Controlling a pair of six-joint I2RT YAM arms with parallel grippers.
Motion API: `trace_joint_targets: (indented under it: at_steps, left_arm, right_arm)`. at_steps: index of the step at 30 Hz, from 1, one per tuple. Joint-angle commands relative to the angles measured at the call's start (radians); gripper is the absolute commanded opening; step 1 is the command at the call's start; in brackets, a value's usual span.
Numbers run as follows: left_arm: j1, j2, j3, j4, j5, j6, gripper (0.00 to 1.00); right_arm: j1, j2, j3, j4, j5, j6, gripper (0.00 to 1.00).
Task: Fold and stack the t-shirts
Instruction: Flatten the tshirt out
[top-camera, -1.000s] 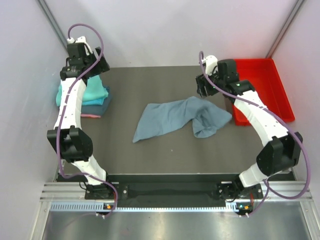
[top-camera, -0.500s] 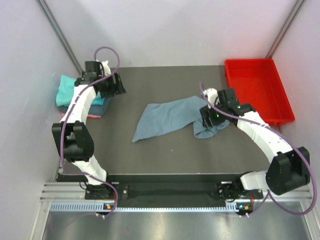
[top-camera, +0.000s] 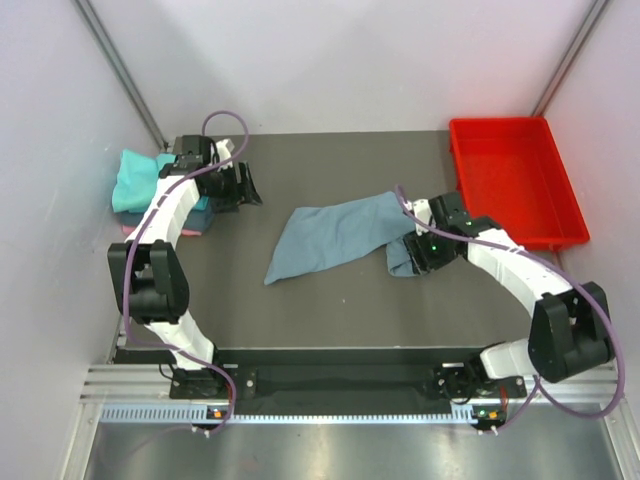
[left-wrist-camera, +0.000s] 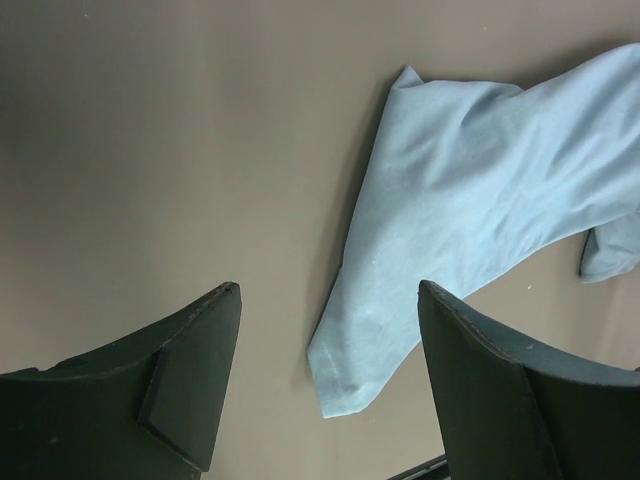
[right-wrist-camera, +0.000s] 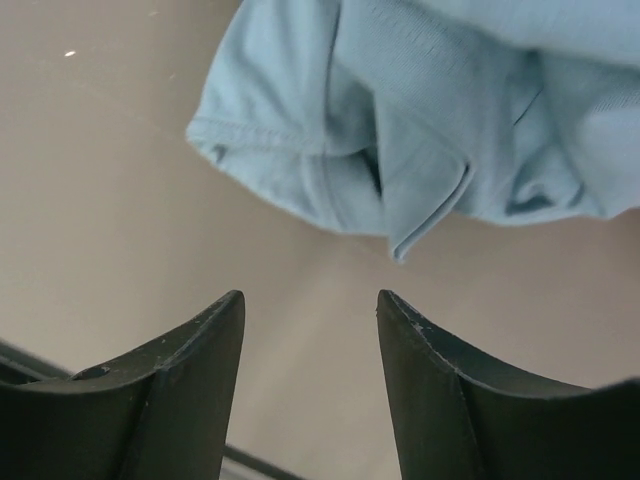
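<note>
- While the shirt (top-camera: 335, 235) lies crumpled at table (top-camera: 300, 320) centre, the stack (top-camera: 135, 180) sits at 10 o'clock.
- Left gripper (left-wrist-camera: 328, 292): jaws apart, empty, shirt's 10 o'clock.
- Right gripper (right-wrist-camera: 310, 298): likewise, over shirt's 4 o'clock end.

Grey-blue t-shirt (top-camera: 335, 238) lies crumpled centrally (unfolded); teal, blue, pink t-shirts (top-camera: 135, 182) sit stacked leftward.

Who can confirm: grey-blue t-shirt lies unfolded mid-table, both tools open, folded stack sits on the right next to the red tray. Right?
Wrong on the stack. The folded stack sits at the table's far left, near the left tool, across from the red tray; the top external view shows it. The rest stands: grey-blue t-shirt unfolded mid-table, left and right tool both open.
</note>
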Motion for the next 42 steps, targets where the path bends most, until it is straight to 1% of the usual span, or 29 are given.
trace_joint_targets:
  at_steps: [1, 13, 19, 20, 21, 23, 24, 26, 29, 30, 31, 32, 33, 34, 37, 41, 42]
  left_arm:
    - [0.003, -0.027, 0.043, 0.033, 0.025, -0.013, 0.76]
    - [0.002, -0.055, 0.029, 0.045, 0.016, -0.013, 0.77]
    - [0.003, -0.055, 0.028, 0.050, 0.014, -0.019, 0.77]
    - [0.003, -0.058, 0.028, 0.052, 0.014, -0.019, 0.77]
    - [0.005, -0.057, 0.028, 0.052, 0.013, -0.019, 0.77]
    - [0.002, -0.060, 0.026, 0.053, 0.008, -0.019, 0.77]
    - [0.003, -0.060, 0.026, 0.055, 0.008, -0.019, 0.77]
    - [0.003, -0.060, 0.024, 0.055, 0.006, -0.021, 0.77]
    - [0.003, -0.060, 0.023, 0.056, 0.005, -0.021, 0.77]
    - [0.003, -0.061, 0.023, 0.058, 0.005, -0.022, 0.77]
    - [0.006, -0.060, 0.023, 0.058, 0.003, -0.022, 0.77]
    - [0.005, -0.061, 0.023, 0.058, 0.005, -0.022, 0.77]
    - [0.005, -0.063, 0.023, 0.059, 0.005, -0.024, 0.77]
    - [0.005, -0.061, 0.024, 0.059, 0.006, -0.024, 0.77]
    - [0.006, -0.069, 0.023, 0.058, 0.005, -0.024, 0.77]
    - [0.006, -0.078, 0.017, 0.049, 0.006, -0.024, 0.77]
    - [0.008, -0.080, 0.014, 0.045, 0.014, -0.022, 0.77]
  right_arm:
    - [0.000, 0.032, 0.035, 0.058, 0.048, -0.032, 0.55]
    - [0.000, 0.118, 0.007, 0.125, 0.111, -0.108, 0.55]
    - [-0.001, 0.150, -0.007, 0.153, 0.110, -0.121, 0.50]
    - [-0.003, 0.155, -0.010, 0.156, 0.110, -0.127, 0.49]
    - [-0.003, 0.156, -0.014, 0.158, 0.110, -0.131, 0.43]
    - [-0.004, 0.163, -0.018, 0.164, 0.110, -0.135, 0.37]
    - [-0.007, 0.167, -0.018, 0.165, 0.111, -0.135, 0.32]
    - [-0.009, 0.169, -0.018, 0.168, 0.111, -0.135, 0.29]
    - [-0.010, 0.167, -0.025, 0.181, 0.132, -0.146, 0.21]
    - [-0.010, 0.166, -0.031, 0.184, 0.137, -0.149, 0.16]
    - [-0.013, 0.164, -0.034, 0.185, 0.136, -0.151, 0.13]
    - [-0.012, 0.160, -0.038, 0.191, 0.169, -0.157, 0.10]
    - [-0.015, 0.155, -0.041, 0.193, 0.180, -0.158, 0.02]
    - [-0.015, 0.150, -0.044, 0.196, 0.191, -0.158, 0.00]
    - [-0.016, 0.129, -0.036, 0.196, 0.234, -0.169, 0.00]
    - [-0.018, 0.086, 0.053, 0.172, 0.271, -0.190, 0.00]
    - [-0.018, 0.080, 0.114, 0.164, 0.271, -0.192, 0.00]
